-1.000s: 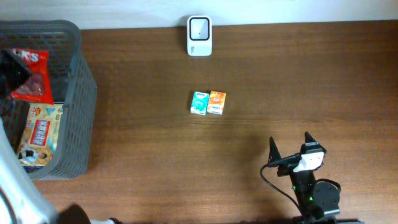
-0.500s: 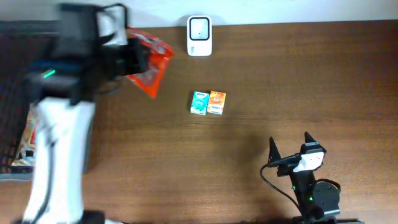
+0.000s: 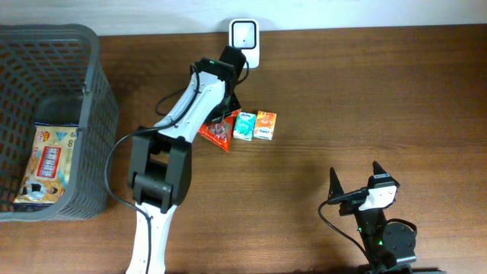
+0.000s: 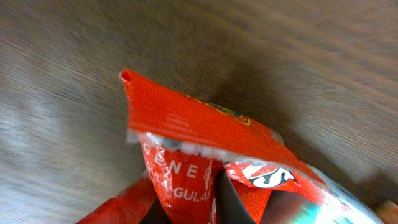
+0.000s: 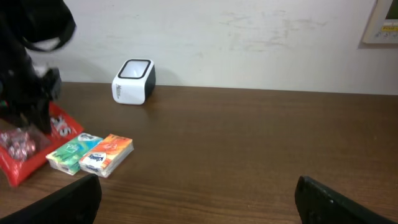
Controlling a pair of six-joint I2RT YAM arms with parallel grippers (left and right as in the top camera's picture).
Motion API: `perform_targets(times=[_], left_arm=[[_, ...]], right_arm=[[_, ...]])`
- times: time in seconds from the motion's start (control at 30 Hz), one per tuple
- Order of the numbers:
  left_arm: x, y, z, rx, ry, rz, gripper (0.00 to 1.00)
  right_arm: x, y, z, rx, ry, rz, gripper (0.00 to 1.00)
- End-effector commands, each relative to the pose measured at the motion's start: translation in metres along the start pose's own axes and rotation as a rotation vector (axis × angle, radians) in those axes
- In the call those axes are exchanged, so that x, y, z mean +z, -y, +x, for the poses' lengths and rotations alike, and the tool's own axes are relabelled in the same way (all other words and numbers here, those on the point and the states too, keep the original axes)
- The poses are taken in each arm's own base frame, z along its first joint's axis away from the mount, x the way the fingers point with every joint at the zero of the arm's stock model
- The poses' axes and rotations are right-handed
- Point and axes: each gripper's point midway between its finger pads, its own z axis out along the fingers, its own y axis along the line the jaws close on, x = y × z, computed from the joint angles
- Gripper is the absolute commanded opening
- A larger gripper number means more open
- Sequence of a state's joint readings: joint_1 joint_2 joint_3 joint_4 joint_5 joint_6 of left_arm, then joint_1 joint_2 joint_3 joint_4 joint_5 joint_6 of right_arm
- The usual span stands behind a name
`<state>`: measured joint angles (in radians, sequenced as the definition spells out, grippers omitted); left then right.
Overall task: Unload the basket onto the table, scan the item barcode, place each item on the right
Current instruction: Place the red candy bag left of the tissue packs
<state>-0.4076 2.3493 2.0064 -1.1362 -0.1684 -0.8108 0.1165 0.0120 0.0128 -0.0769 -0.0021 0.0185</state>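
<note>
The left claw [image 3: 226,111] is clenched on the top edge of a red snack bag [image 3: 216,133]. The bag sits low at the wooden tabletop [image 3: 365,99], just beside a teal tissue pack [image 3: 243,125] that touches an orange one [image 3: 265,125]. A white barcode scanner [image 3: 244,34] stands just behind. A grey basket [image 3: 103,114] sits far left. The right claw [image 3: 355,183], well apart, is released, its jaws wide and empty.

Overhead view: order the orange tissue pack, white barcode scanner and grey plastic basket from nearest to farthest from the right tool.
From the right tool:
1. Orange tissue pack, table centre.
2. White barcode scanner, back edge.
3. Grey plastic basket, far left.
</note>
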Motion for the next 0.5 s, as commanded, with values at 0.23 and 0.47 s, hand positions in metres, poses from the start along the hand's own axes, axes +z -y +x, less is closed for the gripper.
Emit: perform_targets(times=[0.23,0.47], left_arm=[[-0.022,0.030,0.032,0.056,-0.108,0.067,0.25],[-0.152,-0.021,-0.061,0.122,0.300,-0.066,0.97]], right_arm=[[0.000,0.001,0.003,0.001,-0.004,0.004,0.98],[0.000,0.001,0.003,0.001,-0.004,0.004,0.98]])
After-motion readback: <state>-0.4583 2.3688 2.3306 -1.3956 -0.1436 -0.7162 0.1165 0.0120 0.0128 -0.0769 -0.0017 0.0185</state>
